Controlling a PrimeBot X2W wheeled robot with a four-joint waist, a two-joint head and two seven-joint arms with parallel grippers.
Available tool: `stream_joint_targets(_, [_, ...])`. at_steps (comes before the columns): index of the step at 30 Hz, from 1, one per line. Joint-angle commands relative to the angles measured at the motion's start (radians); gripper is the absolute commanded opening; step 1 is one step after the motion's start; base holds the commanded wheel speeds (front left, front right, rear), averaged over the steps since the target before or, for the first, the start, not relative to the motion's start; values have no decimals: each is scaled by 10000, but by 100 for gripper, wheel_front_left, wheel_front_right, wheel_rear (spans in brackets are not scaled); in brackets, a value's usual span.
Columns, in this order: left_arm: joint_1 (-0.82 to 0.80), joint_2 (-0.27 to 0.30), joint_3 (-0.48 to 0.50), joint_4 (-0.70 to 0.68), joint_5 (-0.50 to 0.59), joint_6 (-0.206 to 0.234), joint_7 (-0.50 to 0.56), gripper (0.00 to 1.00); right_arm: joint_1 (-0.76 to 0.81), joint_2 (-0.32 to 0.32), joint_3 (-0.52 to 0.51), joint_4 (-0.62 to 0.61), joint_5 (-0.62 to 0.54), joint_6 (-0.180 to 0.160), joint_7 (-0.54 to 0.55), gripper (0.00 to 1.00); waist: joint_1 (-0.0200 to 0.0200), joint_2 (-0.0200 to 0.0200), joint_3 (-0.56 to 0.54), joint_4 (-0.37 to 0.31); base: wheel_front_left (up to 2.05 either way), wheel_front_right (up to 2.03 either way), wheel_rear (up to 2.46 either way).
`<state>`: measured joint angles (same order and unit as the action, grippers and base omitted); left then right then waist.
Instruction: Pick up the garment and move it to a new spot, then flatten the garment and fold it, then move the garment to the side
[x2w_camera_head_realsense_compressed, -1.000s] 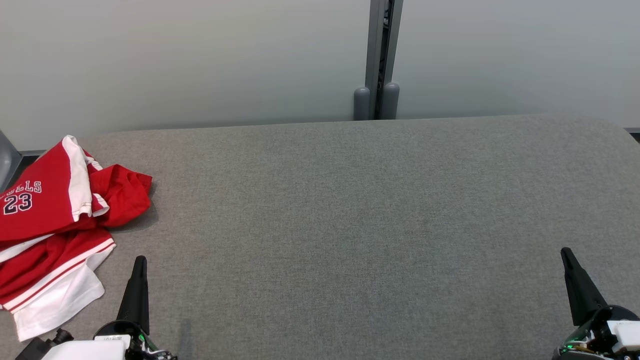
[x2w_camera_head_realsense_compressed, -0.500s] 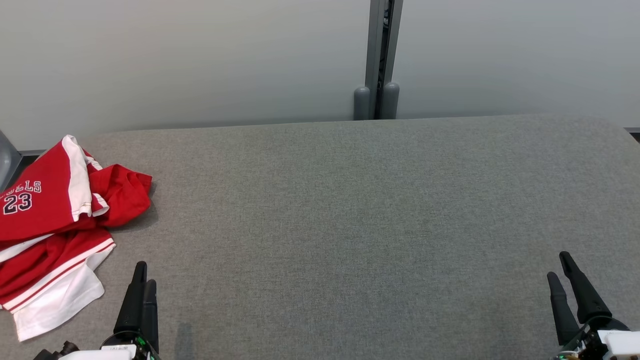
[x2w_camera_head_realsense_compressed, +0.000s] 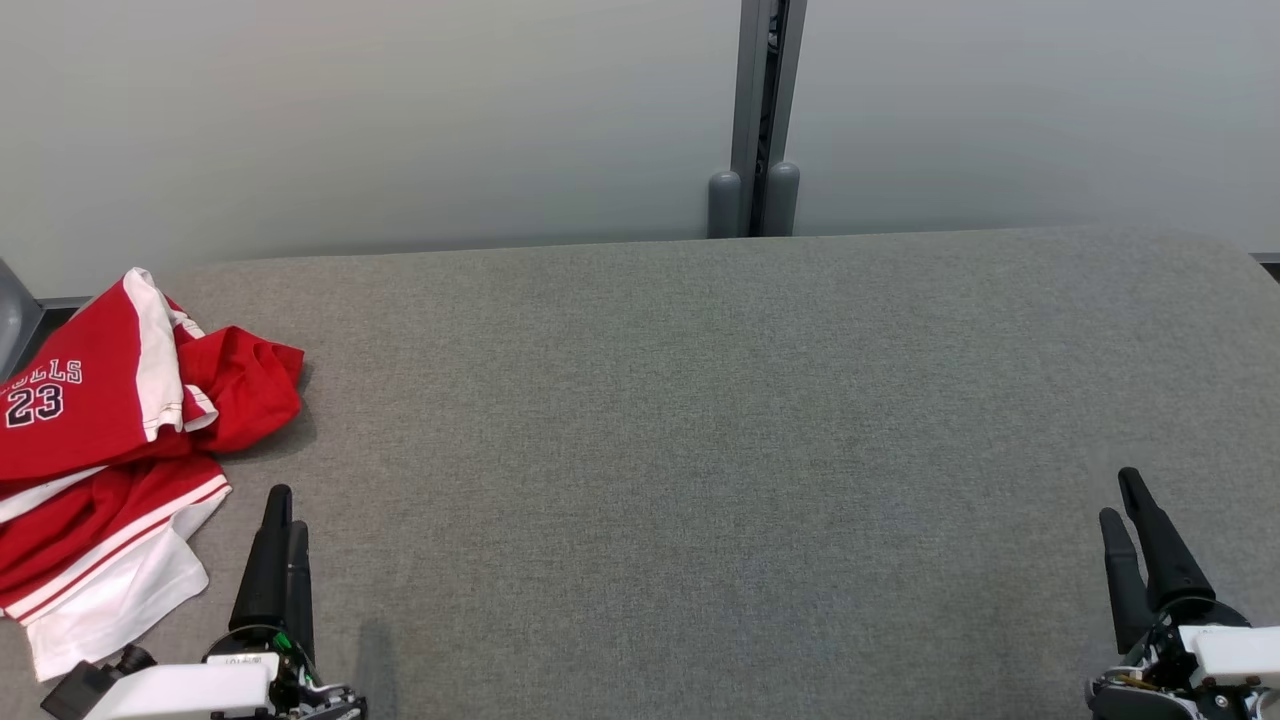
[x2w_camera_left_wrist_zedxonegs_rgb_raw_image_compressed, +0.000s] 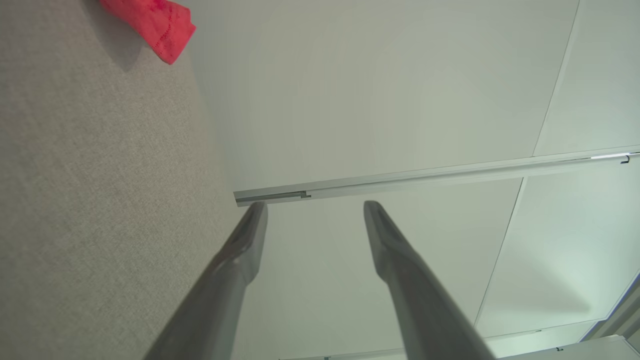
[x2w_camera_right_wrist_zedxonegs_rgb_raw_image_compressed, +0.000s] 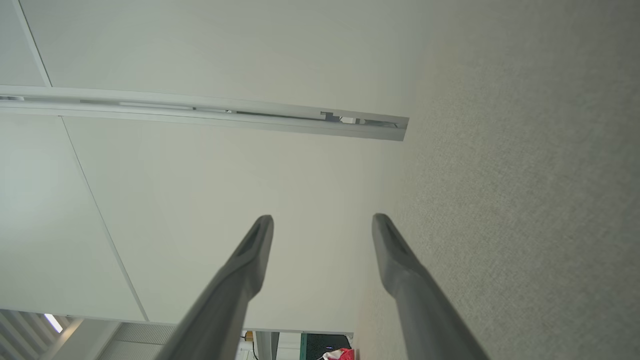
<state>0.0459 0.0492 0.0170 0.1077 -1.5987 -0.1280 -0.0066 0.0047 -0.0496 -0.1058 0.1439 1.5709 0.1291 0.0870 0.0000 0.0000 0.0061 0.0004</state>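
The garment (x2w_camera_head_realsense_compressed: 95, 440) is a crumpled red and white jersey with the number 23, lying at the left edge of the grey fabric-covered table (x2w_camera_head_realsense_compressed: 700, 430). A red corner of the garment (x2w_camera_left_wrist_zedxonegs_rgb_raw_image_compressed: 155, 22) shows at the top left of the left wrist view. My left gripper (x2w_camera_head_realsense_compressed: 285, 508) hovers near the table's front left, just right of the garment and apart from it, open and holding nothing. In the left wrist view the left gripper (x2w_camera_left_wrist_zedxonegs_rgb_raw_image_compressed: 315, 205) has a wide gap between its fingers. My right gripper (x2w_camera_head_realsense_compressed: 1122, 492) stands open at the front right; the right wrist view shows the right gripper (x2w_camera_right_wrist_zedxonegs_rgb_raw_image_compressed: 322, 218) open.
A pale wall (x2w_camera_head_realsense_compressed: 400, 120) runs behind the table, with a grey vertical post (x2w_camera_head_realsense_compressed: 755, 120) at its middle. The table's right corner is rounded (x2w_camera_head_realsense_compressed: 1240, 255). A grey object (x2w_camera_head_realsense_compressed: 12, 325) pokes in at the far left edge.
Both grippers went from shut to open. Both arms dipped slightly and then rose again. The garment has not moved.
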Motion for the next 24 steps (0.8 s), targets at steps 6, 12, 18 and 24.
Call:
stream_joint_targets(6, [-685,302,-166,-303,842,-21,-445,100,-560,-480,297,-373,-1323,16,-443,100,0,0,14,-5,0,0,0])
stream_joint_targets(12, [-897,320,14,-701,2062,-22,-646,100,-744,-575,333,-709,-2793,17,-727,100,0,0,34,-3,0,0,0])
stream_joint_targets(18, [-979,345,-85,-1034,3607,-24,-827,100,-826,-709,342,-977,-4522,18,-987,100,0,0,22,5,0,0,0])
stream_joint_targets(24, [-952,469,-226,-1179,4841,-25,-972,100,-860,-775,485,-1159,-6051,18,-1196,100,0,0,-6,2,0,0,0])
